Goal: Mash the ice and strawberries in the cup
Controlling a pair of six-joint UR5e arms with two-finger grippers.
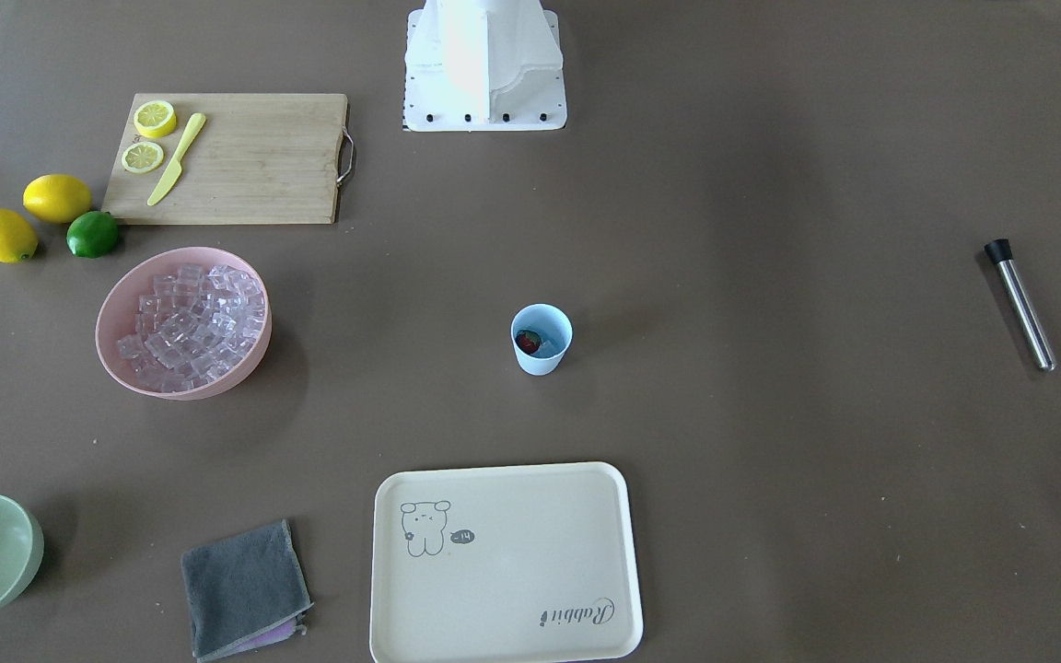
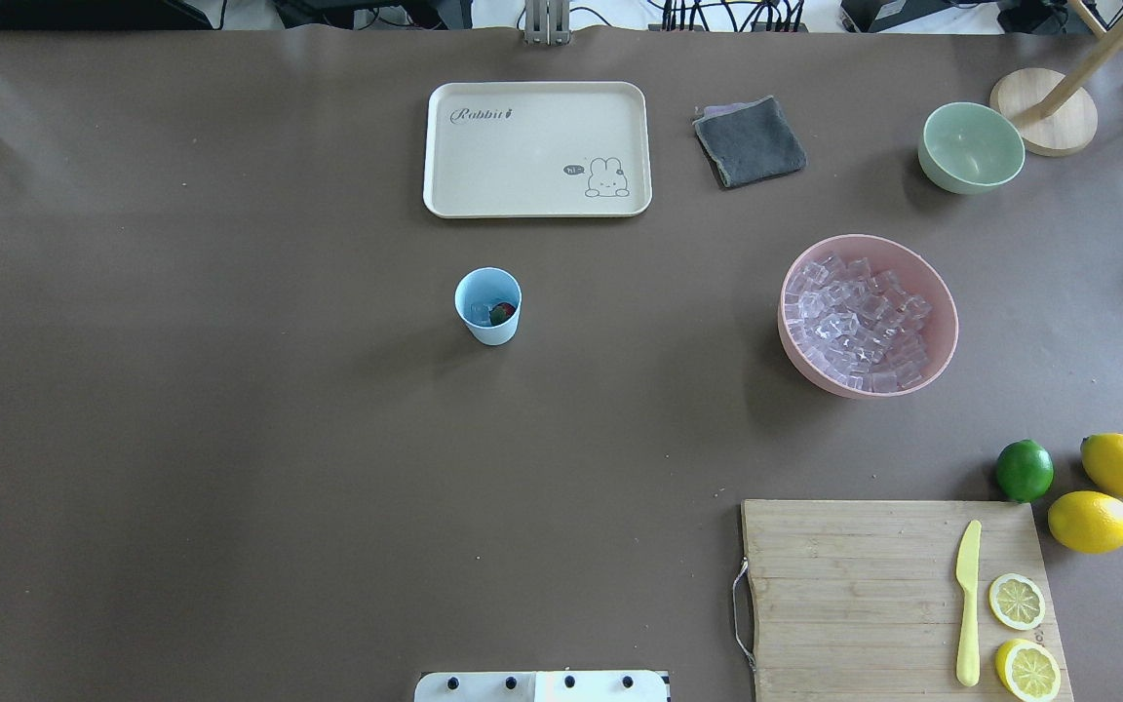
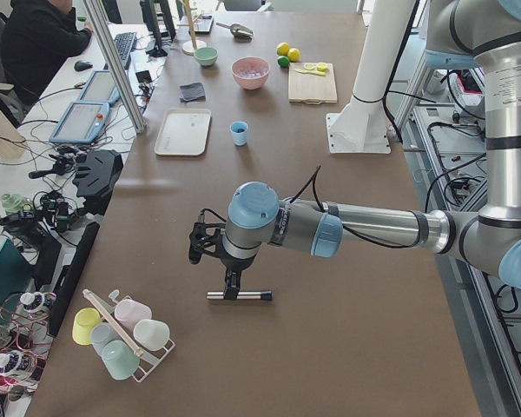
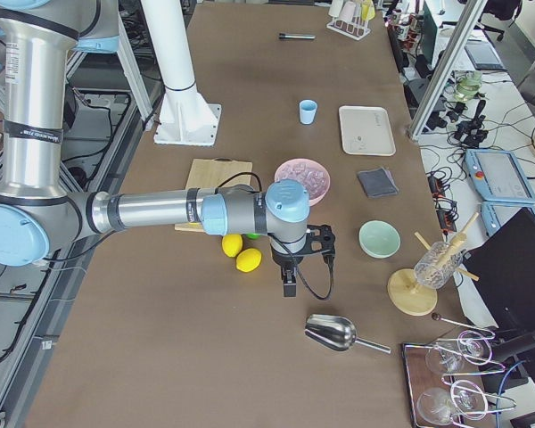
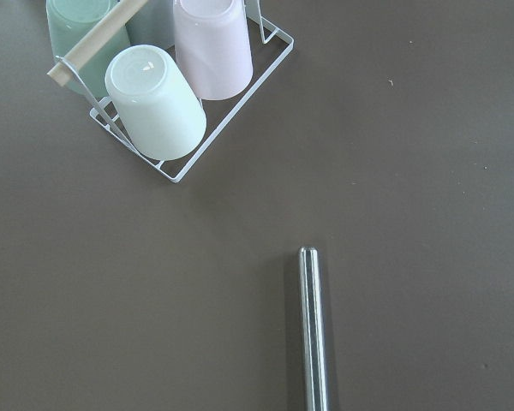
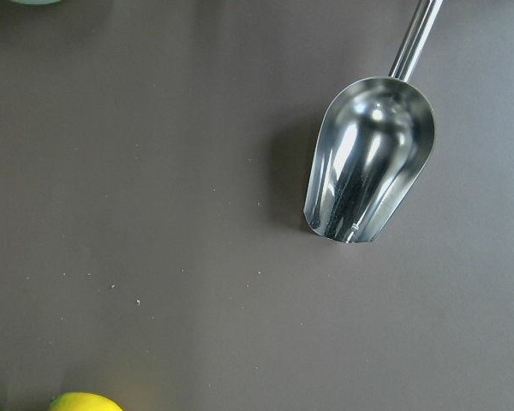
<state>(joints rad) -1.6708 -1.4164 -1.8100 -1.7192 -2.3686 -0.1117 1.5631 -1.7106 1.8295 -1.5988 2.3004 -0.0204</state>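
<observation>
The pale-blue cup (image 1: 542,339) stands mid-table, also in the overhead view (image 2: 488,306). Inside it lie a red strawberry (image 1: 527,342) and a clear ice cube (image 2: 480,312). Many more ice cubes (image 1: 190,322) fill the pink bowl (image 2: 942,322). My left gripper (image 3: 232,285) hangs well above a steel muddler (image 3: 239,295) with a black end (image 1: 997,249), far from the cup; the left wrist view shows the rod (image 5: 313,325) but no fingers. My right gripper (image 4: 289,283) hovers beside the lemons (image 4: 241,252). I cannot tell whether either gripper is open or shut.
A cream tray (image 2: 537,148), grey cloth (image 2: 750,140) and pale-green bowl (image 2: 971,146) lie beyond the cup. A cutting board (image 2: 898,595) holds lemon halves and a yellow knife; a lime (image 2: 1024,469) lies beside it. A steel scoop (image 6: 368,163) and a cup rack (image 5: 163,77) sit at the table's ends.
</observation>
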